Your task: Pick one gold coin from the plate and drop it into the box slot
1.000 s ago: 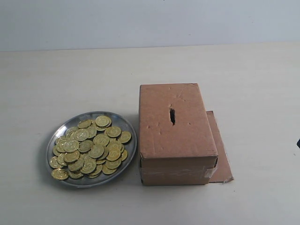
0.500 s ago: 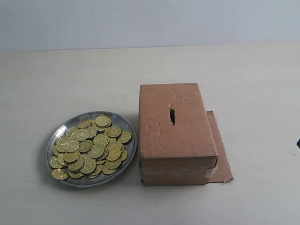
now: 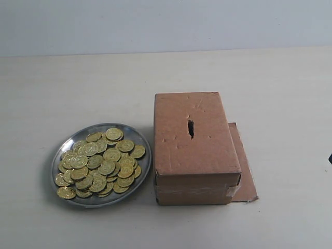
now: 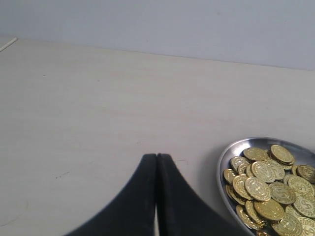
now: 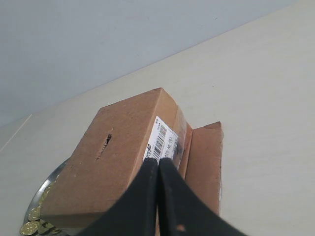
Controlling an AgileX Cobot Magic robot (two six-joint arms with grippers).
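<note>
I work over a broad table (image 3: pixel 78 83) whose top is pale cream with a faint wood grain and a matte finish. Behind its far edge rises a plain wall (image 3: pixel 166 23), a flat light blue-grey. The light is soft and even, and the shadows on the tabletop are faint, with blurred edges.

Left tool (image 4: pixel 156 157) fingers pressed together, empty; right tool (image 5: pixel 158 162) likewise.

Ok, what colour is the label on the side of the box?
The label on the box is white with black barcode lines; right wrist view shows it best.
</note>
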